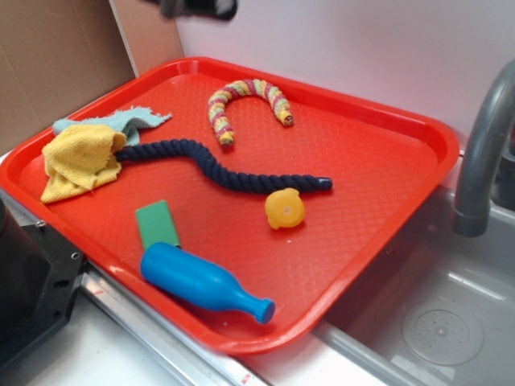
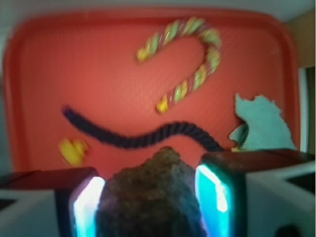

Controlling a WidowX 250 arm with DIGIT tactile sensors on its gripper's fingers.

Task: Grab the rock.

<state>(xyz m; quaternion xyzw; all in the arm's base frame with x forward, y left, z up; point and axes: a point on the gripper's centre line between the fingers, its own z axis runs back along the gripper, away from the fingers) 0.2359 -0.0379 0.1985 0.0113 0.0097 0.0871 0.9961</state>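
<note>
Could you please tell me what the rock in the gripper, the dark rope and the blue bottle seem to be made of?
The rock looks like rough, matte brown stone, with a grainy, lumpy surface. The dark rope seems to be twisted navy fibre, probably cotton, showing spiral strands. The blue bottle looks like smooth, glossy plastic with soft highlights.

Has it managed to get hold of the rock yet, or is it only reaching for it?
The grab looks done: the wrist view shows the rock wedged between the gripper's two fingers, high above the red tray. The exterior view shows no rock on the tray. Nothing obvious is left except keeping hold.
</note>
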